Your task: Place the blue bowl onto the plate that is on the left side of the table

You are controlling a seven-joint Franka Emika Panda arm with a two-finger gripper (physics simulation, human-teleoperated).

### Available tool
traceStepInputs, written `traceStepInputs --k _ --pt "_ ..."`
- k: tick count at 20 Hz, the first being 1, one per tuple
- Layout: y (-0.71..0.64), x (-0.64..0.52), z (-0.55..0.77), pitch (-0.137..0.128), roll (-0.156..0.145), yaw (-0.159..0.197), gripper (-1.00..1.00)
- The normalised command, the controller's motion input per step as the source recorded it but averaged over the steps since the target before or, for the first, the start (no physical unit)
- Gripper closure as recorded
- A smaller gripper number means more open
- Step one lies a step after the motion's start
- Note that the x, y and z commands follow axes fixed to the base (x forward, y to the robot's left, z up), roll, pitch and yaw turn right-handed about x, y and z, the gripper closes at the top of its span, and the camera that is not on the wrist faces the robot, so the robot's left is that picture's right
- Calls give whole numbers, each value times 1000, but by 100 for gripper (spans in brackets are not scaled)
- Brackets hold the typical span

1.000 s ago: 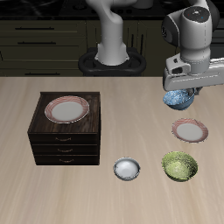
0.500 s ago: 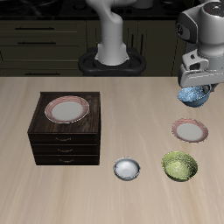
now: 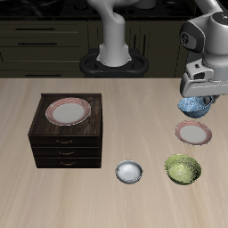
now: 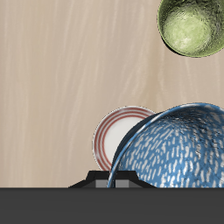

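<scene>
My gripper point(image 3: 196, 96) is shut on the blue bowl point(image 3: 193, 107), a mottled blue-and-white bowl, and holds it in the air just above and a little behind the plate on the left side of the table point(image 3: 192, 134). That plate is white with a red-pink rim and lies flat on the light wooden table point(image 3: 98, 191). In the wrist view the blue bowl point(image 4: 171, 149) fills the lower right of the frame close to the camera, hanging tilted, and partly covers the plate point(image 4: 118, 136) below it. The fingertips are partly hidden behind the bowl.
A yellow-green bowl point(image 3: 183, 168) and a plain white-grey bowl point(image 3: 130, 172) sit near the table's front edge. A dark wooden drawer cabinet point(image 3: 64, 134) carries a second red-rimmed plate point(image 3: 68, 111). The yellow-green bowl also shows in the wrist view point(image 4: 192, 26).
My gripper with the blue bowl has moved sideways and then downward, from behind the plate to just over its back edge. Nothing else has moved.
</scene>
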Motion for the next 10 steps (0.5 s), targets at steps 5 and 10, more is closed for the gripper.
traceStepInputs --k 5,10 --pt "-194 142 -206 27 -53 -3 100" --pt "-49 68 -448 75 -20 -3 100"
